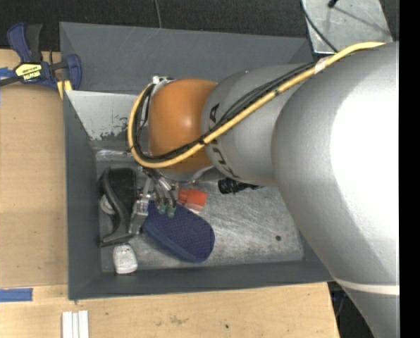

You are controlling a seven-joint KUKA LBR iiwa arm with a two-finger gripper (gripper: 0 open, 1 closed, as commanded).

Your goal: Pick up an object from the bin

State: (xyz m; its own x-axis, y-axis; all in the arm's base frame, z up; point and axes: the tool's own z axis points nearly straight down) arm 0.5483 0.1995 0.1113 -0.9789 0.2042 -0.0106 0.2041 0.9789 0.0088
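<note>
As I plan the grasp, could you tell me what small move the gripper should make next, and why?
Probably a slight descent: the gripper hangs over the upper left edge of the dark blue oval pad, next to a black object.

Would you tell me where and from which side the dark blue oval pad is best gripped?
The blue pad lies flat, so probably across its narrow width near the right end, from straight above, clear of the gripper.

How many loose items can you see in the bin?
4: black object at left, white piece in the lower-left corner, dark blue pouch centre-bottom, orange-red piece beside the gripper. The arm may hide more.
</note>
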